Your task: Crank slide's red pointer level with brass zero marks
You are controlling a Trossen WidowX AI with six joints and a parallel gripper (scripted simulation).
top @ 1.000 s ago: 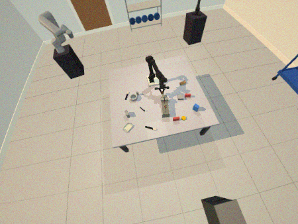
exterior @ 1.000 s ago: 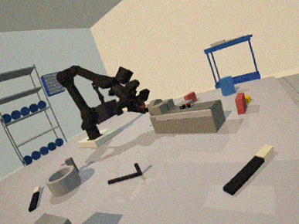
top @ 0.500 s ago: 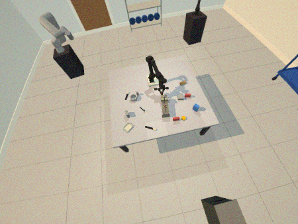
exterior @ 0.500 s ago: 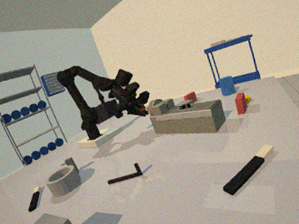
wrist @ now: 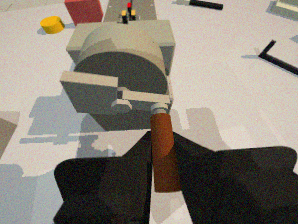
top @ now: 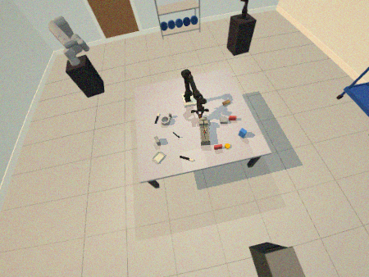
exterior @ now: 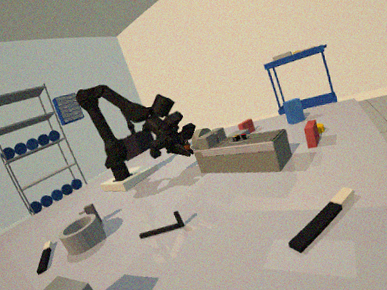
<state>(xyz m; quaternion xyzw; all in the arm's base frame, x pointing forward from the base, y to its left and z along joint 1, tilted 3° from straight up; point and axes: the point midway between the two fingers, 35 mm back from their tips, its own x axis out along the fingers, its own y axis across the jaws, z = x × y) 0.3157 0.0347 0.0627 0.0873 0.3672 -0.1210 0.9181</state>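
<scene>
The machine (top: pixel 205 134) (exterior: pixel 238 160) (wrist: pixel 120 32) is a long grey-brown box with a round drum at its near end. My gripper (top: pixel 200 115) (exterior: pixel 189 149) (wrist: pixel 158 134) is shut on the brown crank handle (wrist: pixel 165 165), which sits at the right end of the pale crank arm (wrist: pixel 145 97) in the wrist view. The small red pointer (wrist: pixel 129 5) shows at the wrist view's top edge, between and slightly beyond two brass marks (wrist: pixel 124 13) (wrist: pixel 133 13) in the picture. Whether it is exactly level cannot be told.
Beside the machine stand a red block (exterior: pixel 311 134) (wrist: pixel 84 11), a yellow disc (wrist: pixel 52 24) and a blue block (top: pixel 243 133). On its other side lie a black angled rod (exterior: pixel 161 230) (wrist: pixel 280 63), a grey ring-shaped cup (exterior: pixel 83 235) and a black-and-white stick (exterior: pixel 319 223).
</scene>
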